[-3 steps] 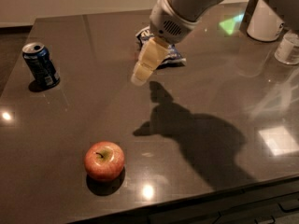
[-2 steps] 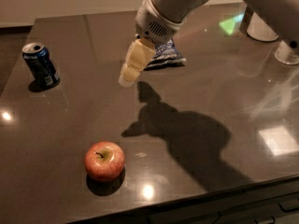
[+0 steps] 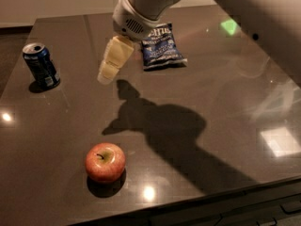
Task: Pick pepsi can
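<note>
The pepsi can (image 3: 41,66) is dark blue with a silver top and stands upright near the left edge of the dark table (image 3: 211,102). My gripper (image 3: 106,76) is cream-coloured and hangs above the table, pointing down and to the left. It is to the right of the can, about a can's height away, and holds nothing that I can see.
A blue crinkled chip bag (image 3: 161,46) lies flat behind the gripper, to its right. A red apple (image 3: 105,162) sits near the front edge. The arm's shadow (image 3: 169,135) falls across the middle of the table. The table's front edge runs along the bottom right.
The gripper has moved left, closer to the can, and now stands clear of the chip bag. Can, apple and bag have not moved on the table.
</note>
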`<control>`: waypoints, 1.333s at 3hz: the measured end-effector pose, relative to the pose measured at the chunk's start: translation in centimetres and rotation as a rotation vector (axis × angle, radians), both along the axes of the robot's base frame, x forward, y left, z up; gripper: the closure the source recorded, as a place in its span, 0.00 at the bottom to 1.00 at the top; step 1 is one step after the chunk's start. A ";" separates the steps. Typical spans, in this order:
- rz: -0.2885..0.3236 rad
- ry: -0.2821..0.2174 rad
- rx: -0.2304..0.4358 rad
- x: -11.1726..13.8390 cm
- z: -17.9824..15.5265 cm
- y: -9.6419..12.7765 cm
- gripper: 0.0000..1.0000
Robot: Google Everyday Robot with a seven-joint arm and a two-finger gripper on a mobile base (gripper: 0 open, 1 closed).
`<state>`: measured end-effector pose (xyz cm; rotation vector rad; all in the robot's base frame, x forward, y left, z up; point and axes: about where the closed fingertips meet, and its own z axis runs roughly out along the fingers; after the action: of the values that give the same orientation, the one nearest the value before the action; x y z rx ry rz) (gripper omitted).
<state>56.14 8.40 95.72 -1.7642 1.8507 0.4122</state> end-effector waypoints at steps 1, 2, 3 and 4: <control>0.035 0.001 0.039 0.6 0.2 2.6 0.00; 0.071 0.008 0.088 0.8 0.5 5.6 0.00; 0.161 -0.017 0.127 -1.2 1.4 11.8 0.00; 0.161 -0.017 0.127 -1.2 1.4 11.8 0.00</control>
<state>54.89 20.19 97.08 -1.8292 1.6390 0.5621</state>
